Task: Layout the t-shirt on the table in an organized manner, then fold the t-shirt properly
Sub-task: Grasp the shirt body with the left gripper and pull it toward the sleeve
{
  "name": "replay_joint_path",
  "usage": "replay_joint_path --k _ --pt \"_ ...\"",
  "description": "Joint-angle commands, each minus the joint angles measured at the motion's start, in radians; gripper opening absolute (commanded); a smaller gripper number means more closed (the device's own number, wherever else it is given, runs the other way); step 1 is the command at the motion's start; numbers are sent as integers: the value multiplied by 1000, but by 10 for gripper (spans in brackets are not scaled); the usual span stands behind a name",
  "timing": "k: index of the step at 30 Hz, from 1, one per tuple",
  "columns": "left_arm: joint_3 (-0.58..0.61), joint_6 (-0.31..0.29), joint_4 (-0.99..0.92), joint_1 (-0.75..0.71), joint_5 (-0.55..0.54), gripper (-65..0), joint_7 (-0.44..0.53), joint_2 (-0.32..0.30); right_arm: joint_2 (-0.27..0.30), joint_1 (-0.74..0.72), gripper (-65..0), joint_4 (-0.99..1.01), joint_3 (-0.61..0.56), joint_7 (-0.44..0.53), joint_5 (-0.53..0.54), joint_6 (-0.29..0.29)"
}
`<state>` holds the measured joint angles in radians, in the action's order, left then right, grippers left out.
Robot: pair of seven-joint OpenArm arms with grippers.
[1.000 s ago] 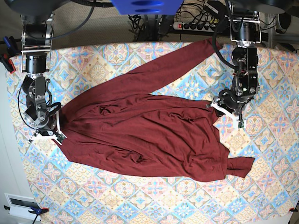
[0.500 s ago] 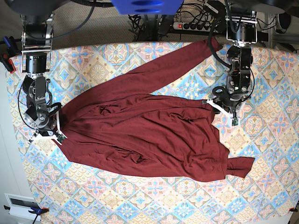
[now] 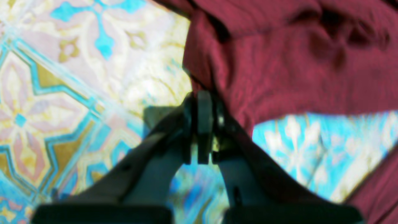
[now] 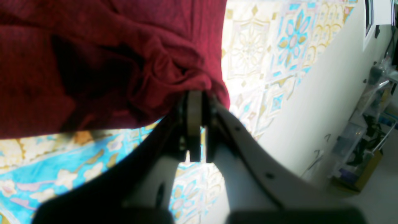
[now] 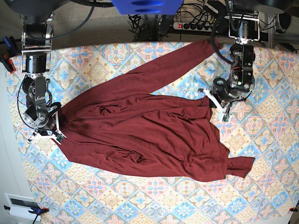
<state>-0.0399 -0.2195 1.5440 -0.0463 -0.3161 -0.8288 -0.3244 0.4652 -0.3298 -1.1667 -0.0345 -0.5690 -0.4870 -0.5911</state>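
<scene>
One t-shirt (image 5: 145, 135) | one table (image 5: 261, 186) | two grippers: left gripper (image 3: 200, 93) and right gripper (image 4: 196, 93) jaws each pinching t-shirt edge

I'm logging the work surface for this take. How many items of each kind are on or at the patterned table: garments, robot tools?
Garments: 1, the t-shirt
Robot tools: 2, the left tool and the right tool
Total: 3, all on the table
</scene>
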Motion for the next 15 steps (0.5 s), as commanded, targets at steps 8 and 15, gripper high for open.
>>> replay_joint_path --k 8,15 --pt "-4 -25 255 -178 1 -650 1 -111 19 -27 -650 -20 6 8 0 9" --pt "-81 -28 283 -290 -96 -650 1 -180 19 -27 -650 -20 5 8 0 9"
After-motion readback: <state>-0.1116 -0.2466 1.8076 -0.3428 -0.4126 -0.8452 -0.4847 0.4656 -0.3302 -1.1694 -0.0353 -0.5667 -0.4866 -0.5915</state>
